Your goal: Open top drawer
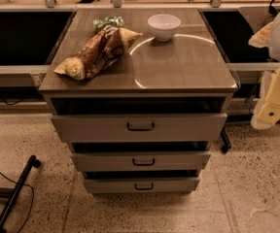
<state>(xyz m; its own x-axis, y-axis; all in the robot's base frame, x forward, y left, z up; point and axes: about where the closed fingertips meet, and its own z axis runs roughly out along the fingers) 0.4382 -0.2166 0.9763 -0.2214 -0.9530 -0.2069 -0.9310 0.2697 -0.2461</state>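
The top drawer (91, 128) is the widest grey-beige front of the cabinet, just under the countertop (179, 67). Its small dark loop handle (140, 126) sits at its centre. A dark gap shows between the countertop edge and the drawer's top edge. Two narrower drawer fronts (106, 161) (111, 184) lie below it with like handles. My gripper (275, 98), pale yellow and white, hangs at the right edge of the view, to the right of the cabinet and higher than the top drawer, well apart from the handle. It holds nothing that I can see.
On the countertop lie a brown chip bag (98, 52), a green packet (107, 22) and a white bowl (164, 26). A black stand leg (13, 193) and cable cross the floor at the lower left. A dark caster (225, 148) stands by the cabinet's right side.
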